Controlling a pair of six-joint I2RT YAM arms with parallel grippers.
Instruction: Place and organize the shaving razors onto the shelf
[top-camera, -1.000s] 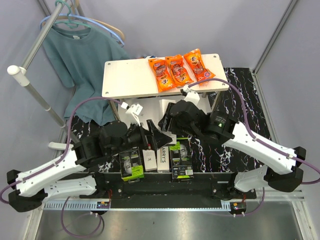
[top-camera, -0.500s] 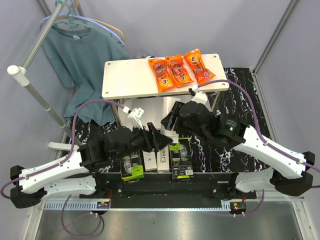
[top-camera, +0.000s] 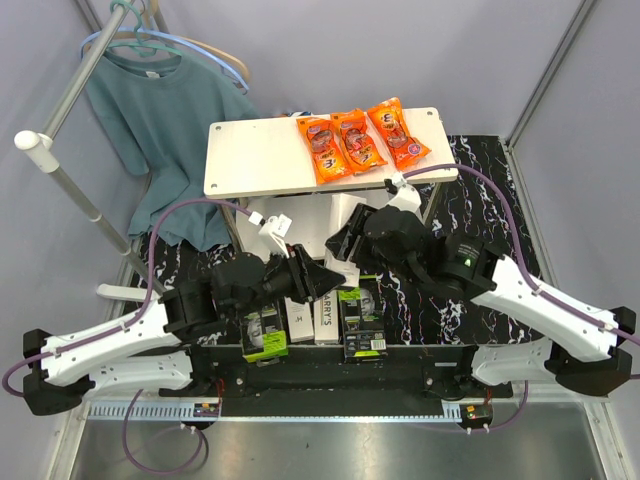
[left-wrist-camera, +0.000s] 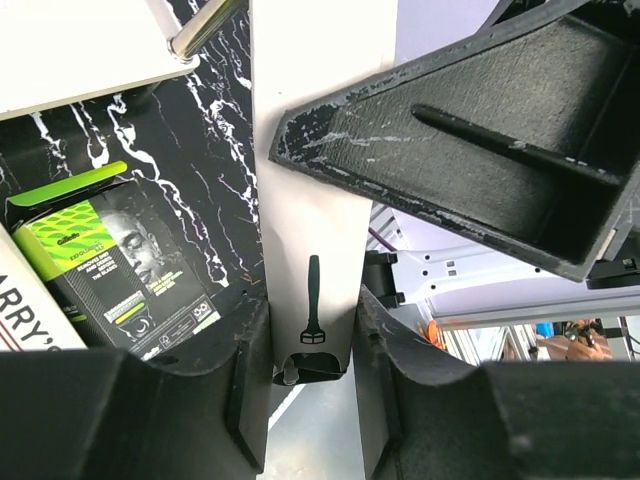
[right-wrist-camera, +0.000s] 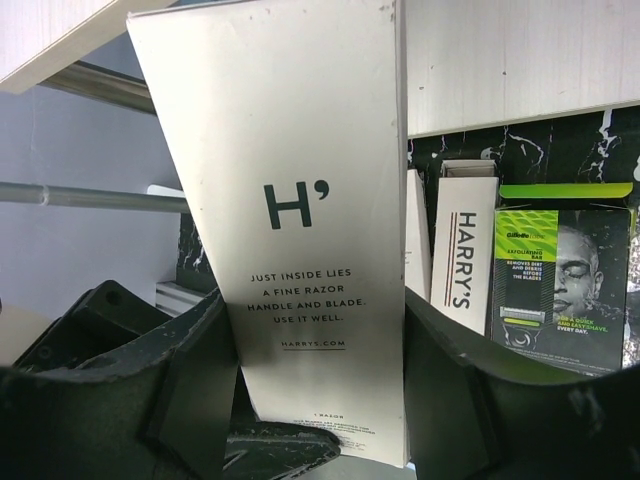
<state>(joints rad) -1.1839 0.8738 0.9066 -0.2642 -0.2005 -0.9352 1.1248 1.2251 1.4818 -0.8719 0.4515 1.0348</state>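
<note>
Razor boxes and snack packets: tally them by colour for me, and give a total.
White razor boxes: 3
Black-and-green razor boxes: 2
Orange snack packets: 3
Total: 8

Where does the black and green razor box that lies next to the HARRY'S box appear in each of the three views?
Top external: the black and green razor box is in the lower middle, just right of centre.
Left wrist: it is left of centre, partly cut off by the near finger.
Right wrist: it is at the far right edge.
Shared landmark: the white HARRY'S box lies directly beside it in all three.
</note>
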